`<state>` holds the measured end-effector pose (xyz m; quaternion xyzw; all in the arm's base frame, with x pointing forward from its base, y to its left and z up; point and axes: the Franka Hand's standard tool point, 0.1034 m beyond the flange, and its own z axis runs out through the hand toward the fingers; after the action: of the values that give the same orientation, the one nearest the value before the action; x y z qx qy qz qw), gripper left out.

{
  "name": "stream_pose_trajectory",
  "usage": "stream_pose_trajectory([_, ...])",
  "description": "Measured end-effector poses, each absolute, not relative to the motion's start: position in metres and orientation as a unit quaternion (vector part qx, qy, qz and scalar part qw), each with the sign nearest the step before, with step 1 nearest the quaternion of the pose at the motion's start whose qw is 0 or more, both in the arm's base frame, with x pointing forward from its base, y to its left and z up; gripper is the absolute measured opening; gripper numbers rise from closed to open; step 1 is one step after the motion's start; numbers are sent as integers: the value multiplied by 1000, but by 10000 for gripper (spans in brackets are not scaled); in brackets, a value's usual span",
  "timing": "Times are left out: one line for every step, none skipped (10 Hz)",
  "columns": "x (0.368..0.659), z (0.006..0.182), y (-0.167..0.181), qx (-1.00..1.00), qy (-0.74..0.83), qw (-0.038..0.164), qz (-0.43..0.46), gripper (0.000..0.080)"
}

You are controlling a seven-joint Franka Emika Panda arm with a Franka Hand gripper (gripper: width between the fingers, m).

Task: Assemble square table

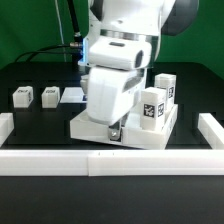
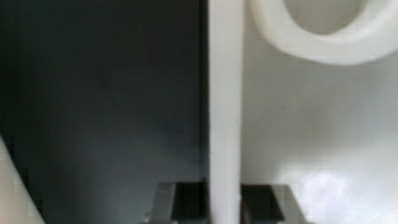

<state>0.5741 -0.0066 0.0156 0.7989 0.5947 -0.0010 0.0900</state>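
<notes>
While the gripper (image 1: 116, 130) pinches its thin rim | square slab (image 1: 93, 127) white, glossy, smooth

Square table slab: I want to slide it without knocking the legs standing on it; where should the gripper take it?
Take the thin raised rim on the slab's front edge, coming straight down from above. The rim is narrow enough to pass between the gripper's fingers, and the legs stand away toward the exterior view's right.

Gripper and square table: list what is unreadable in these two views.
- Exterior view: the arm hides most of the slab.
- Exterior view: the gripper is too small to tell open or shut.
- Wrist view: the white ring is blurred and cut off by the frame edge.
</notes>
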Motion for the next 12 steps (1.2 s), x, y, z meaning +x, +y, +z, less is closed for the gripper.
stream_pose_trajectory([574, 16, -7, 779, 620, 95, -4, 71])
stream_pose_trajectory([574, 16, -14, 765, 637, 94, -9, 71])
stream_pose_trajectory([573, 16, -16, 743, 663, 96, -14, 71])
stream_pose_trajectory([573, 15, -17, 724, 683, 98, -18, 71])
stream_pose_trajectory([571, 15, -18, 719, 688, 93, -26, 71])
stream_pose_trajectory([567, 15, -20, 717, 689, 76, -66, 71])
stream_pose_trajectory([573, 17, -18, 704, 701, 71, -90, 63])
stream_pose_trajectory([578, 17, -18, 685, 719, 74, -93, 60])
stream_pose_trajectory([577, 16, -20, 661, 741, 72, -92, 60])
stream_pose_trajectory([577, 16, -23, 636, 763, 71, -96, 61])
stream_pose_trajectory([577, 16, -23, 606, 785, 72, -102, 61])
stream_pose_trajectory([585, 16, -9, 562, 817, 102, -78, 61])
